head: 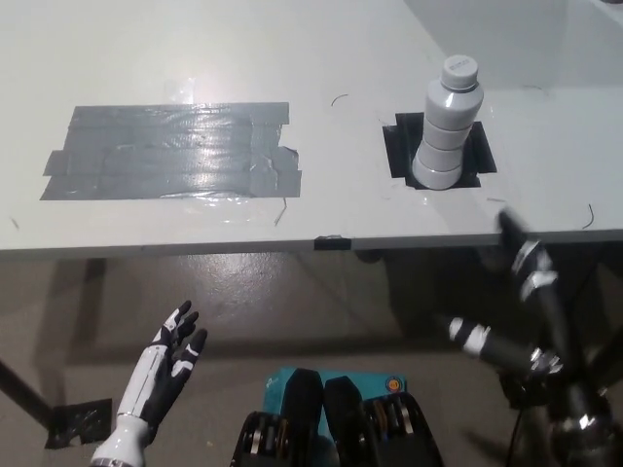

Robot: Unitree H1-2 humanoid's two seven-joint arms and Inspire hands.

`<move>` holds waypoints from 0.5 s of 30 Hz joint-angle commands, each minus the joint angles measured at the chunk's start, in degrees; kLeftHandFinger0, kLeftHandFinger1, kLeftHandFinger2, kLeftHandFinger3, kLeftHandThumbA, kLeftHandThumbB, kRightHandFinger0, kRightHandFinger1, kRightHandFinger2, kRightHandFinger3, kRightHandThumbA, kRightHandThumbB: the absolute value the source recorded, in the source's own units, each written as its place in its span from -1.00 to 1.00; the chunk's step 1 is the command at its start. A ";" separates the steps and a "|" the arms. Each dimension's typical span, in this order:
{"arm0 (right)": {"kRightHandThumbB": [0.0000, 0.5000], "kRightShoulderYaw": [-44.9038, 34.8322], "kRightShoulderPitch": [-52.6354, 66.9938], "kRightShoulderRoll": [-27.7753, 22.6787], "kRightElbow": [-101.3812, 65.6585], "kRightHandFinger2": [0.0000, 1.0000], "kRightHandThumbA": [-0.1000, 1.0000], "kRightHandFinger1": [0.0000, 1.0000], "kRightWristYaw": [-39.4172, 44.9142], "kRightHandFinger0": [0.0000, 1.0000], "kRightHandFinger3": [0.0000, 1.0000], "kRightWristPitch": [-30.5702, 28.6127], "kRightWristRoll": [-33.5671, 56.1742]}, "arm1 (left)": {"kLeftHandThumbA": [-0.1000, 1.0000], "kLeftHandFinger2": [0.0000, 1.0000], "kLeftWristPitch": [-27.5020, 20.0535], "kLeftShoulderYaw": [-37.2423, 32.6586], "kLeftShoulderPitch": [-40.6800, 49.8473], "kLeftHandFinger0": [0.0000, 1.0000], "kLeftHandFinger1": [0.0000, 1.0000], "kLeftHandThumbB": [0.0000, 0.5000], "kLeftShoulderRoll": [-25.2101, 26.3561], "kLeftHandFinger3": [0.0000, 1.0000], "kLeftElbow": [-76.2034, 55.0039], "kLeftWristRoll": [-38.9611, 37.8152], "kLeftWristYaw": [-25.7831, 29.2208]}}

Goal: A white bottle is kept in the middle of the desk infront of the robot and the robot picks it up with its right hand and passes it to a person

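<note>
A white ribbed bottle (449, 126) with a grey cap stands upright on a black tape square (402, 148) on the grey desk (331, 58). My black right hand (521, 311) is raised in front of the desk's front edge, to the right of the bottle, fingers spread and holding nothing. One fingertip reaches to about the desk edge. My white left hand (167, 365) rests low at the lower left, below the desk, fingers apart and empty.
A large patch of shiny grey tape (175, 151) covers the desk's left half. A small black mark (332, 242) sits at the desk's front edge. Brown floor lies below the desk.
</note>
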 commanded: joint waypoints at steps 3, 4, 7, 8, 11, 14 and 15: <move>0.58 -3.00 -10.75 -2.15 -0.71 1.00 1.00 1.00 -0.80 1.00 1.00 9.26 -1.49 | 0.69 1.00 -2.88 -0.22 0.32 0.79 1.00 -0.99 -0.11 1.00 -0.99 0.02 -0.24; 0.57 -3.19 -13.12 -2.72 1.04 1.00 1.00 1.00 -0.96 1.00 1.00 11.07 -2.64 | 0.69 1.00 -2.76 -0.15 0.32 0.80 1.00 -0.98 -0.17 1.00 -1.21 -0.06 -0.21; 0.48 -3.64 -17.34 -3.27 4.64 1.00 1.00 1.00 -1.12 1.00 1.00 14.69 -2.92 | 0.69 1.00 -2.89 -0.12 0.07 0.80 1.00 -1.00 -0.03 1.00 -1.15 0.08 -0.22; 0.47 -3.72 -17.89 -3.31 5.14 1.00 1.00 1.00 -1.17 1.00 1.00 15.00 -2.78 | 0.69 1.00 -2.86 -0.10 -0.06 0.80 1.00 -1.00 0.02 1.00 -1.18 0.05 -0.27; 0.44 -4.56 -23.28 -3.57 12.78 1.00 1.00 1.00 -2.23 1.00 1.00 15.64 -2.12 | 0.68 1.00 -2.61 0.01 -0.24 0.80 1.00 -0.99 -0.15 1.00 -1.38 -0.30 -0.35; 0.40 -5.16 -26.84 -3.40 18.78 1.00 1.00 1.00 -3.14 1.00 1.00 16.74 -1.87 | 0.69 1.00 -2.32 0.00 -0.26 0.78 1.00 -1.00 -0.22 1.00 -1.66 0.00 -0.15; 0.47 -5.20 -28.52 -3.36 22.08 1.00 1.00 1.00 -3.32 1.00 1.00 16.77 -1.65 | 0.70 1.00 -2.72 -0.06 -0.42 0.76 1.00 -1.00 -0.14 1.00 -1.53 0.32 -0.01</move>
